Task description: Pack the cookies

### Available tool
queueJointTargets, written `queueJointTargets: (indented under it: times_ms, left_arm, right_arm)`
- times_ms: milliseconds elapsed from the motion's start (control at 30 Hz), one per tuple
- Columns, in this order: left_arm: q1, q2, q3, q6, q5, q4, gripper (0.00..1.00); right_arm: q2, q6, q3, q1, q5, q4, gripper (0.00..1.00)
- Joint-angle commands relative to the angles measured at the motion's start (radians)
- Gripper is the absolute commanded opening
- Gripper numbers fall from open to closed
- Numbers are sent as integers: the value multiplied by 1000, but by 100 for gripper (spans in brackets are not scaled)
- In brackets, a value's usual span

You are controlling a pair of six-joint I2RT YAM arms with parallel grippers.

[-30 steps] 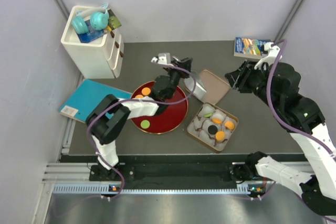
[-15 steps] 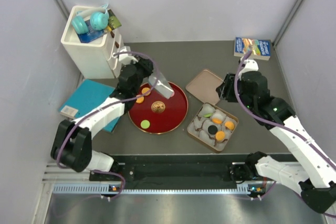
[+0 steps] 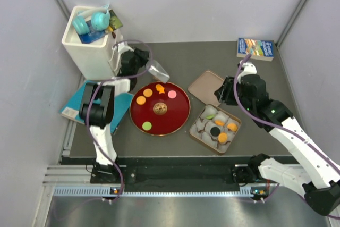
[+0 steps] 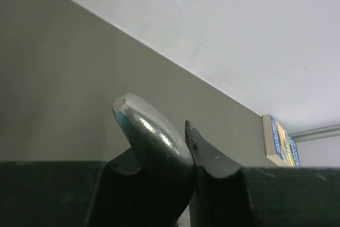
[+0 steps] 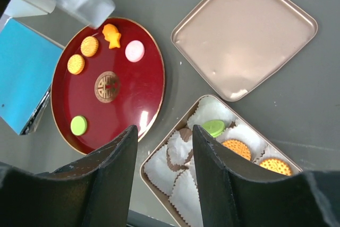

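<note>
Top external view: the left gripper (image 3: 145, 66) is near the far left corner of the desk (image 3: 186, 57), beside the white bin (image 3: 87, 46). It is clamped narrowly on a grey tool (image 3: 159, 73), whose tip reaches the far rim of the red plate (image 3: 178, 115). Left wrist view: the tool is pinched between both fingers.

The right gripper (image 5: 166, 147) hangs above the tin's far corner. Its jaws are half apart with nothing between them.

Cookies (image 5: 89, 45): five lie loose on the plate.
- Far side: two orange rounds, an orange fish shape and a pink one.
- Near left: one green.

More cookies sit in the tin's white paper cups (image 5: 175, 182): orange, green and one black.

The lid (image 5: 244, 35) lies flat on the desk just beyond the tin, not touching it.
</note>
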Motion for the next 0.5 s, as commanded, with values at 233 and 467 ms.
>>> queueJointTargets:
  times_ms: [233,467]
  left_arm:
    - [41,422,618,12,61,-155,0]
    - [50,468,688,93,16,-315,3]
  right_arm:
    - [48,-10,48,8,13,34,46]
    - [106,-43,82,8,22,40,46]
